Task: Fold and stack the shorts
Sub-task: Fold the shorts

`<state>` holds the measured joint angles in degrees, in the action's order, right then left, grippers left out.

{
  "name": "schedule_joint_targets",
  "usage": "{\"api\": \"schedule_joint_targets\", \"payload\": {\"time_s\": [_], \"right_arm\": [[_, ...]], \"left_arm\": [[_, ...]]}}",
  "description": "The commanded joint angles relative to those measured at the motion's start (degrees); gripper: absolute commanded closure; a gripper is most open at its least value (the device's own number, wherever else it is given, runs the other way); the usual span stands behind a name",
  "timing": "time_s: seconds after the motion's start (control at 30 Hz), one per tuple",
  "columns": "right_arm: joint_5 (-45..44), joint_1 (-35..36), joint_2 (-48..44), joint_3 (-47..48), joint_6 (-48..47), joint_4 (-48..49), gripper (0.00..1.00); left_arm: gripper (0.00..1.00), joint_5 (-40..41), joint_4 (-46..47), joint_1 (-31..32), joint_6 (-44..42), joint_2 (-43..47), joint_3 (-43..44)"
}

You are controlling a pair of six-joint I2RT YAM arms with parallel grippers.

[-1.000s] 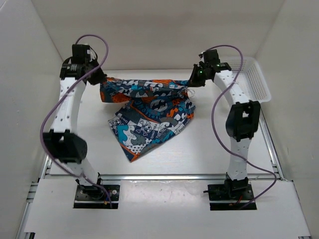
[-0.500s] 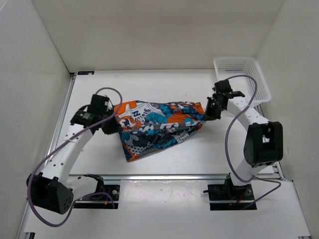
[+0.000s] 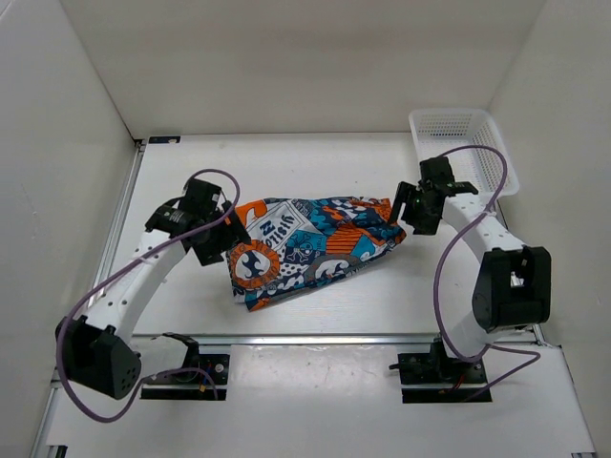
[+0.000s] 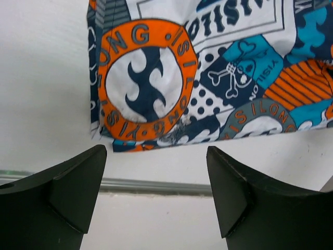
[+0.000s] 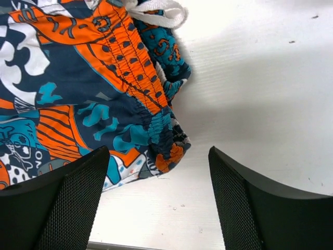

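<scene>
Seeing the shorts [image 3: 315, 250] flat on the counter [image 3: 315, 162], midway between the arms, apparently folded once, waistband end to the right. Just beside the left edge: left fingers [image 3: 218, 253]. Just beside the waistband end: right fingers [image 3: 410, 218]. Both pairs spread wide, holding nothing.

Probably sitting between folds. For the next one:
- pinch every layer at the edge, not just the top ply
- grab both ends level, lift low, lay over with edges lined up
- avoid dragging the bottom ply
- keep the drawstring [image 5: 156, 11] out of the pinch

Top view only: whole outline, ragged lower-left corner, basket [image 3: 468, 143] at far right.

Wrist views only: open gap between each pair of fingers, bunched elastic at the waistband, cloth corner lying near a metal rail [image 4: 156, 185].
</scene>
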<state>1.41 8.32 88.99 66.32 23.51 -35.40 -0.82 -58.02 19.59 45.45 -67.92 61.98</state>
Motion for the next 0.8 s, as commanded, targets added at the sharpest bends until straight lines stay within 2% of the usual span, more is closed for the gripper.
{"api": "schedule_joint_targets", "payload": {"time_s": [0.0,0.03,0.1,0.2,0.23,0.33,0.37,0.47,0.5,0.53,0.57,0.67,0.77], "right_arm": [[0.79,-0.05,2.92,1.26,-0.3,2.96,0.19],[0.79,-0.05,4.07,1.26,-0.3,3.57,0.14],[0.79,-0.05,7.75,1.79,-0.3,4.28,0.14],[2.01,-0.05,10.84,1.79,0.92,6.13,0.22],[2.02,0.73,11.38,1.79,1.71,6.91,0.36],[2.02,3.72,12.0,0.57,3.29,6.92,0.63],[2.63,4.68,12.0,-0.57,5.21,7.44,0.74],[5.18,10.9,10.42,-2.86,9.95,8.59,0.77],[6.31,12.15,9.72,-4.0,10.94,9.2,0.73],[6.32,13.29,8.93,-4.01,11.82,9.21,0.65],[6.32,14.17,7.09,-4.01,12.43,9.21,0.43],[2.56,16.81,2.96,-3.84,12.44,5.88,0.17],[-1.57,16.82,-0.03,-3.83,11.57,2.79,0.17]], "left_arm": [[0.12,2.58,3.87,-0.35,-0.19,-5.18,1.39],[0.12,2.58,4.75,-0.35,-0.19,-6.77,0.78],[0.1,2.58,6.42,-0.35,-0.71,-11.94,0.26],[0.13,2.48,8.36,-0.87,-1.24,-17.14,0.25],[0.13,2.49,9.06,-0.87,-1.24,-20.29,0.77],[0.15,4.06,9.06,-1.49,-2.74,-24.71,3.58],[0.15,4.07,9.06,-2.19,-3.61,-25.33,4.29],[0.15,4.6,9.06,-3.59,-5.54,-27.17,7.27],[0.15,4.6,9.06,-4.21,-5.55,-27.18,7.89],[0.15,4.6,9.06,-4.21,-6.33,-27.7,9.12],[0.15,4.6,9.06,-4.74,-7.12,-27.7,9.65],[0.15,4.6,8.01,-5.27,-8.71,-27.7,11.23],[0.15,4.6,7.49,-5.8,-9.24,-28.23,11.85]]}}
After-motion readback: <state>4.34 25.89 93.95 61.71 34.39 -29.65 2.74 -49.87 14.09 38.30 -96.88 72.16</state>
